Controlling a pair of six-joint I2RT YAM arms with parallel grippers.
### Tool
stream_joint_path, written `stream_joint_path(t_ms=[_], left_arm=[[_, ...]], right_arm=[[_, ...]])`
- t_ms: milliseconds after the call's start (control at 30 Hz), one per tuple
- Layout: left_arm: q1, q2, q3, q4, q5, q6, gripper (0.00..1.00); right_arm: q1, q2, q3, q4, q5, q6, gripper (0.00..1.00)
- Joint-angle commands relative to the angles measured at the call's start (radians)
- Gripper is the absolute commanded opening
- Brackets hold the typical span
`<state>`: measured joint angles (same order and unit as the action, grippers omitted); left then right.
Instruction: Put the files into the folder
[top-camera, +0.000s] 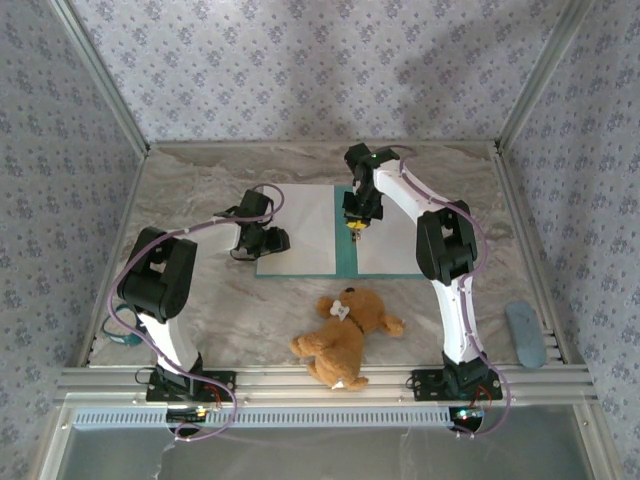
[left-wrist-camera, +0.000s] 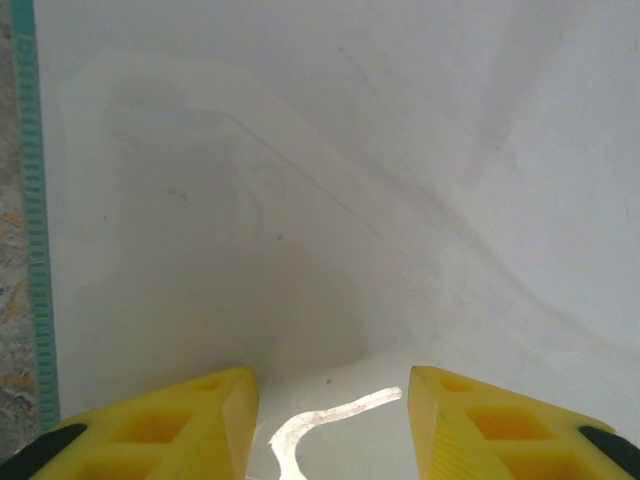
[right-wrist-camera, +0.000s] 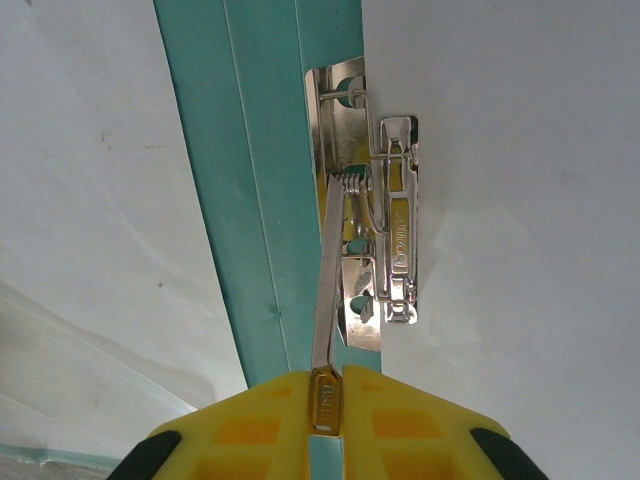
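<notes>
The teal folder lies open on the table, with a white file on its left half and another white file on its right half. My right gripper hangs over the spine. Its yellow fingers are shut on the thin lever of the metal clip, which is raised off the spine. My left gripper is at the left file's outer edge, open, its fingers apart over the white paper with nothing between them. The folder's teal edge shows beside that sheet.
A brown teddy bear lies in front of the folder between the two arm bases. A blue-grey oblong object rests at the table's right edge. Aluminium posts and patterned walls close in the back and both sides.
</notes>
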<state>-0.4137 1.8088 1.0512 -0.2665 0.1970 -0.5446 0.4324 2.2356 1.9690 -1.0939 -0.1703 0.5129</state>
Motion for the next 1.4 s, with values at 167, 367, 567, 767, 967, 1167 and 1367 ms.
stream_joint_path(t_ms=[167, 367, 567, 767, 967, 1167, 1367], left_arm=[[-0.006, 0.044, -0.008, -0.073, -0.001, -0.010, 0.45], [-0.006, 0.046, -0.011, -0.068, -0.002, -0.013, 0.45], [-0.005, 0.049, -0.009, -0.076, -0.005, -0.014, 0.45], [-0.006, 0.055, -0.007, -0.080, -0.007, -0.017, 0.45], [-0.006, 0.055, -0.005, -0.083, -0.008, -0.020, 0.45], [-0.006, 0.052, -0.004, -0.089, -0.013, -0.021, 0.45], [-0.007, 0.048, -0.003, -0.095, -0.019, -0.027, 0.45]], right_arm=[[0.010, 0.038, 0.054, -0.088, 0.038, -0.028, 0.11], [0.017, 0.047, 0.060, -0.104, 0.050, -0.036, 0.09], [0.025, 0.050, 0.046, -0.113, 0.071, -0.055, 0.08], [0.034, 0.055, 0.026, -0.122, 0.097, -0.067, 0.08], [0.038, 0.055, -0.005, -0.114, 0.106, -0.066, 0.07], [0.038, 0.055, -0.023, -0.112, 0.124, -0.068, 0.06], [0.039, 0.051, -0.057, -0.091, 0.129, -0.068, 0.04]])
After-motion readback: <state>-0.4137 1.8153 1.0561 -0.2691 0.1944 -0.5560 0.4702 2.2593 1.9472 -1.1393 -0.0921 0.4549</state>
